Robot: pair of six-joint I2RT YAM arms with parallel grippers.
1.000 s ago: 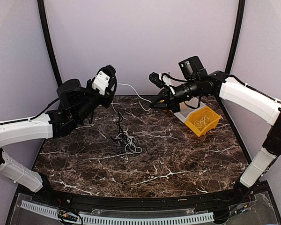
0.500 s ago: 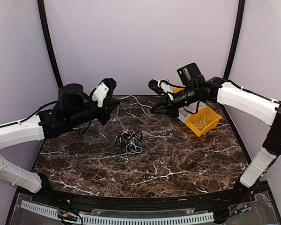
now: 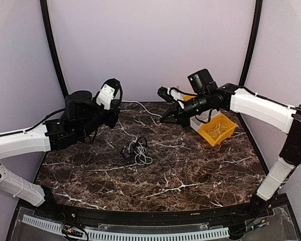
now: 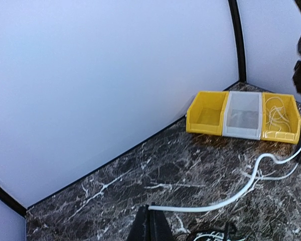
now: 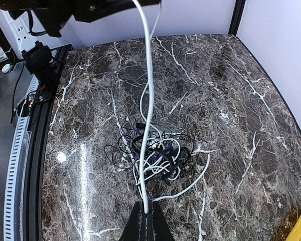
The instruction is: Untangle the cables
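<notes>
1. Several thin cables (image 3: pixel 136 150), black and white, knotted on veined marble (image 3: pixel 190 170) left of yellow bin (image 3: pixel 218 129).
2. Left gripper (image 4: pixel 150 213) pinched on smooth white cable (image 4: pixel 190 207) trailing toward bin.
3. Right gripper (image 5: pixel 146 217) clamped on same white cable; cables heaped beyond, left of bin.

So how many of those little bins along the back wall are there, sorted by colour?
Yellow bins: 2
White bin: 1
Total: 3
</notes>
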